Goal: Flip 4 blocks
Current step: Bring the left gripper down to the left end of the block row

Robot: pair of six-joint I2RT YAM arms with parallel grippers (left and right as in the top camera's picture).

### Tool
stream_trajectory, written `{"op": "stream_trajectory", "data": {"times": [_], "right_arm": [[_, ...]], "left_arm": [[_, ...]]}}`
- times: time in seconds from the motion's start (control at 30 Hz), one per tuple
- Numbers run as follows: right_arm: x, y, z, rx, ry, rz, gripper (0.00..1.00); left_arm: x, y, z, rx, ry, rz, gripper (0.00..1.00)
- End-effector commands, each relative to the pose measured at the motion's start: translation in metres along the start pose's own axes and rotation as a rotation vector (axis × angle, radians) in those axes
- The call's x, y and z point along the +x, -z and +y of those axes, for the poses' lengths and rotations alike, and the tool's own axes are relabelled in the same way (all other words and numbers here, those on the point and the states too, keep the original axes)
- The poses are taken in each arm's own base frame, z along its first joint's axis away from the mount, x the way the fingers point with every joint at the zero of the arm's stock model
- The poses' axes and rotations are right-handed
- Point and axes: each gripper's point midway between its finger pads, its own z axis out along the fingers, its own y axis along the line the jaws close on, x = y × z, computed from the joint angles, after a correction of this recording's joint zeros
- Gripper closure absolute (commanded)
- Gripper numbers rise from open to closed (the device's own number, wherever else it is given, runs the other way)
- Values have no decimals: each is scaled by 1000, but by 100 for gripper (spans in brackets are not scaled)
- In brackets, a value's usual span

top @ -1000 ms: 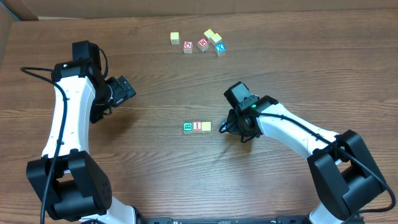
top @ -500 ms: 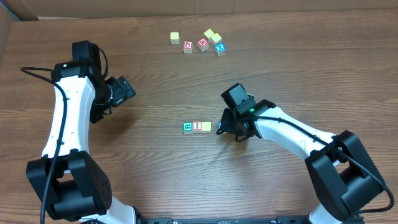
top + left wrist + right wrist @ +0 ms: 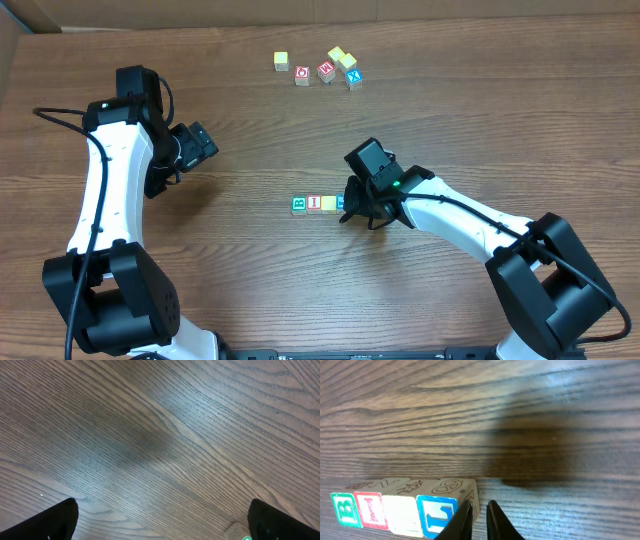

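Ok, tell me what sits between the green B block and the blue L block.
Two blocks: a red-marked block and a yellow block, all four touching in one row. The right wrist view shows it best.

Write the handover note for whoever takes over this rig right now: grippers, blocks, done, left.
Left gripper: wide open, empty, over bare table, away from the blocks.
Right gripper: fingers barely parted, nothing between them, low at the outer end of the blue L block.
Blocks: green B, red I, yellow, then blue L, in one touching row mid-table. Six spare cubes sit near the far edge.
Done: four lined up; which were flipped cannot be told.
Left: probably retract the right arm, then check faces.
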Motion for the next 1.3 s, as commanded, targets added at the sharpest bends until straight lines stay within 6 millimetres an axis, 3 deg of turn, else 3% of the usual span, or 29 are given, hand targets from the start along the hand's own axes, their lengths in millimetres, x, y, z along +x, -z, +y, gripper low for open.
{"op": "stream_trajectory", "data": {"times": [0.0, 0.37, 0.63, 0.73, 0.83, 0.93, 1.07, 1.13, 1.17, 1.2, 1.27], "right_arm": [[-3, 5, 2, -7, 32, -25, 85], [-11, 13, -8, 30, 33, -35, 84], [-22, 18, -38, 136, -5, -63, 85], [-25, 19, -44, 155, -13, -69, 96], [-24, 18, -45, 160, 25, -62, 96], [-23, 18, -46, 163, 68, -56, 96], [-22, 18, -47, 166, 68, -53, 96], [-20, 18, -49, 171, 67, -47, 96], [-20, 18, -49, 174, 67, -43, 94], [-19, 18, -50, 177, 64, -40, 93], [-17, 18, -51, 183, 61, -33, 92]], "left_arm": [[-6, 11, -1, 13, -13, -33, 0], [-6, 11, -1, 13, -13, -33, 0], [-6, 11, -1, 13, -13, -33, 0], [-6, 11, -1, 13, -13, -33, 0], [-8, 11, -2, 17, -12, -40, 0], [-30, 14, -22, 107, -13, -124, 0], [-14, 14, -37, 201, -14, -43, 0], [4, 15, -46, 250, -46, 30, 0], [13, 16, -48, 261, -87, 64, 20], [22, 15, -49, 259, -130, 91, 49], [43, 10, -48, 231, -205, 147, 96]]}}
